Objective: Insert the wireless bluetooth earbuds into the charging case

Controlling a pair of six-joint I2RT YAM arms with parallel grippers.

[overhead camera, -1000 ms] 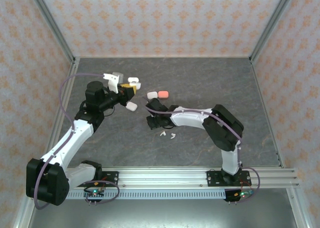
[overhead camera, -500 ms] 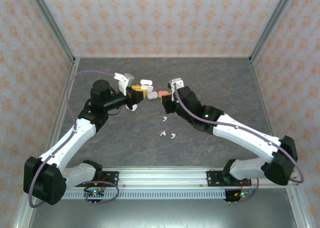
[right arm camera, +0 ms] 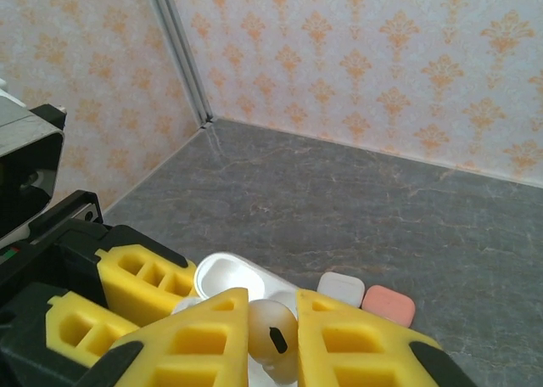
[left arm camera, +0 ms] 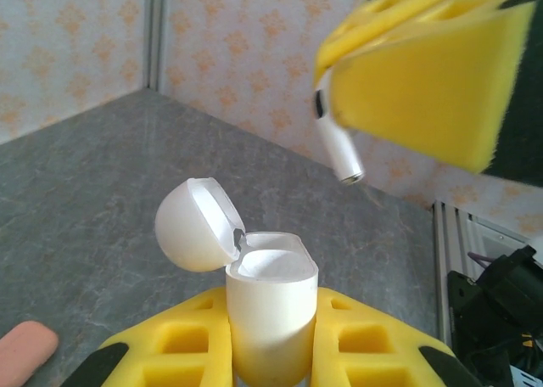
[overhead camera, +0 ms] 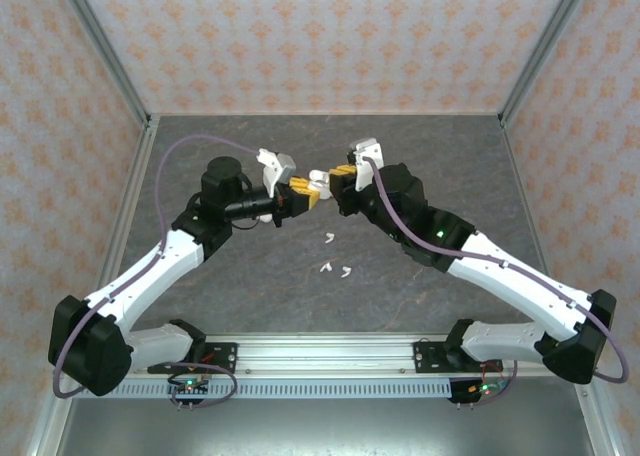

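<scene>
The left tool (left arm camera: 271, 357) is clenching an open white case (left arm camera: 271, 306) upright, lid (left arm camera: 193, 226) tilted back, while the right tool (right arm camera: 271, 353) is pinching a white earbud (left arm camera: 338, 139) just above and beside the case mouth, stem pointing down. For a clean seat, the right tool should be centring the stem over a vacant well and descending straight, releasing only once the bud is bottoming out.

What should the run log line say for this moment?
phase: insertion approach | left tool: shut on open white case | right tool: shut on white earbud, near case mouth, not yet in | table: three loose earbuds
</scene>
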